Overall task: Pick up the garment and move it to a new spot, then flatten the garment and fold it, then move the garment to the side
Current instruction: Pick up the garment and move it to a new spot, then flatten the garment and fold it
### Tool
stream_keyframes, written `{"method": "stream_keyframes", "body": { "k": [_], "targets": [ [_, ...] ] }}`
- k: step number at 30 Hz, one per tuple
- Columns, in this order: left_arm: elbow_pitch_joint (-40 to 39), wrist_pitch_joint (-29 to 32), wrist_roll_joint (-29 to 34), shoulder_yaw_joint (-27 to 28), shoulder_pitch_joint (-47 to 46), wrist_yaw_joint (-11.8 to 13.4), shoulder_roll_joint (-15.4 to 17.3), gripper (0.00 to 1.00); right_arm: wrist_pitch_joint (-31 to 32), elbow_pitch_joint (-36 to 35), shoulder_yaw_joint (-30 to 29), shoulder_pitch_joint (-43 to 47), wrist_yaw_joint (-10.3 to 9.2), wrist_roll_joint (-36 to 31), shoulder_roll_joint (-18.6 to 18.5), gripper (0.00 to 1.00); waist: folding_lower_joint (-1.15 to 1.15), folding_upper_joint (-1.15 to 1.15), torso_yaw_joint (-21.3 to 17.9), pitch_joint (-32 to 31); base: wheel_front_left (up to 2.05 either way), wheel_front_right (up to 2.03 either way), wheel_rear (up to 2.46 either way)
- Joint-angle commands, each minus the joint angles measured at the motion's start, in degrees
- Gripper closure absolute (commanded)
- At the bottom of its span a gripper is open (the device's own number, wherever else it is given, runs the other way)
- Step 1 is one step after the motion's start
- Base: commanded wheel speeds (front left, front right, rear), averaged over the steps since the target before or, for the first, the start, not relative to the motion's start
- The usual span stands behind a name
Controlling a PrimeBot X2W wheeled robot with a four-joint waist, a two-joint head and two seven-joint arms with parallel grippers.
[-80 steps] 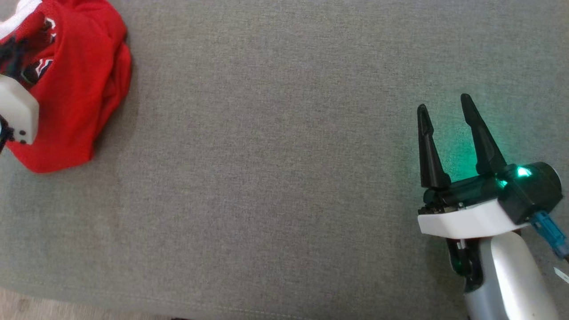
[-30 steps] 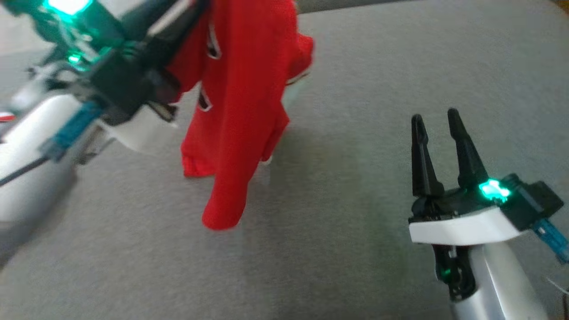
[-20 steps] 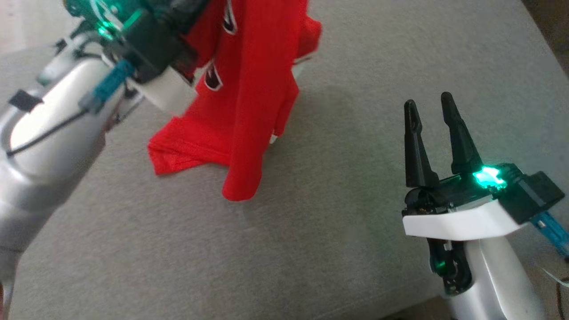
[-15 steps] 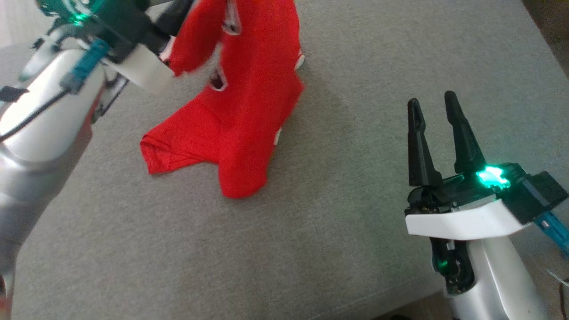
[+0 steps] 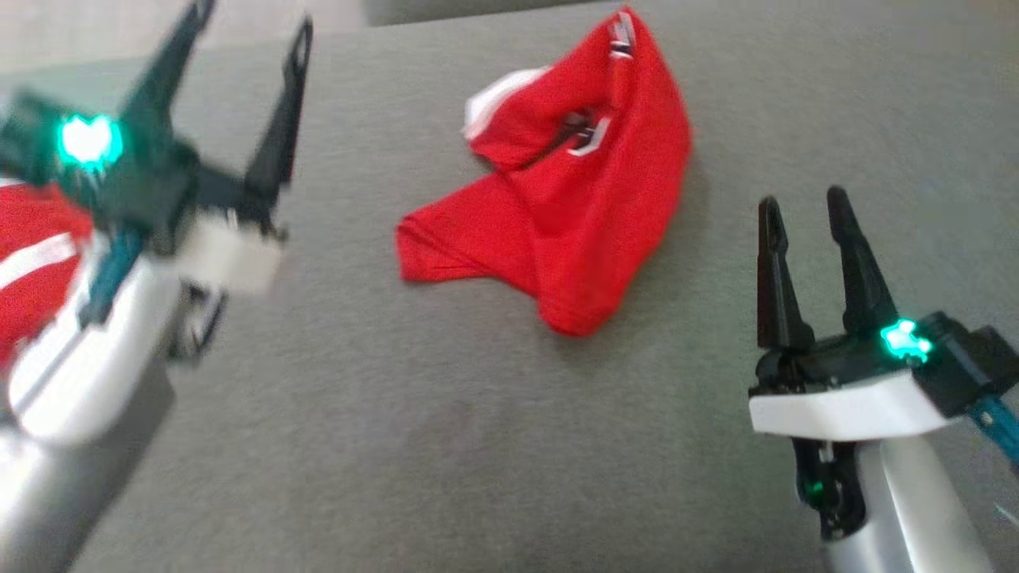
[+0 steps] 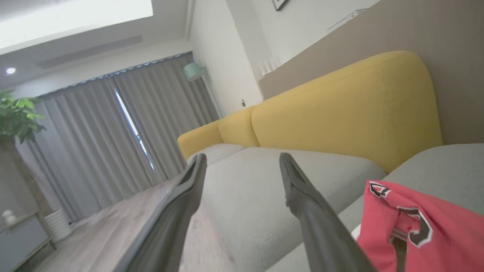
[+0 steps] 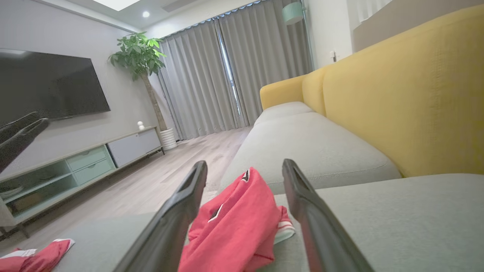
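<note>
Crumpled red jersey (image 5: 589,215) lies on grey sofa cushion (image 5: 382,430), between my arms. My left end effector (image 5: 252,24) spread, empty; right end effector (image 5: 802,203) spread too. Next: pinch hem corners, probably lower-left edge, pull flat.

No legible text; black-and-white marks on the red garment (image 5: 589,223) unreadable

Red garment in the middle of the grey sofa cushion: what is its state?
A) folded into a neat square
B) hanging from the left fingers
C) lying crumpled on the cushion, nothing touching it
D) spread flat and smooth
C: the red garment lies bunched on the grey cushion, with the open left fingers clear of it.
</note>
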Motion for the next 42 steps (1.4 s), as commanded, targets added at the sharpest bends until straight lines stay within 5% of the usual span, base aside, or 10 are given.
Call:
{"method": "stream_keyframes", "body": {
  "k": [1, 4, 13, 30, 42],
  "targets": [
    [-2.7, -0.2, -0.7, 3.3, 0.7, 1.1, 2.5, 0.00, -0.5, -1.4, 0.9, 0.3, 0.44, -0.6, -0.2, 0.00, 0.00, 0.00, 4.0, -2.6, 0.00, 0.00, 0.00],
    [-9.4, -0.2, -3.0, 5.8, 12.4, 5.4, 1.6, 0.00, -0.5, -0.4, 0.6, 2.0, 0.44, -1.3, -0.2, 0.00, 0.00, 0.00, 6.5, -4.5, 0.00, 0.00, 0.00],
    [-15.2, -0.2, -3.4, 12.5, 30.6, 9.0, -5.0, 0.00, -0.5, 0.6, 1.1, 3.3, 0.44, -2.0, -0.2, 0.00, 0.00, 0.00, 7.6, -6.0, 0.00, 0.00, 0.00],
    [-14.7, -0.2, 5.0, 20.0, 35.5, 0.7, -15.4, 0.00, -0.5, 3.0, 0.6, 2.5, 0.44, -3.8, -0.2, 0.00, 0.00, 0.00, 8.5, -5.2, 0.00, 0.00, 0.00],
    [-12.6, -0.2, 7.9, 22.5, 34.8, -3.9, -20.1, 0.00, 8.1, 11.6, 13.2, -6.9, 0.44, -8.9, -0.2, 0.00, 0.00, 0.00, 13.7, -2.7, 0.00, 0.00, 0.00]
  ]
}}
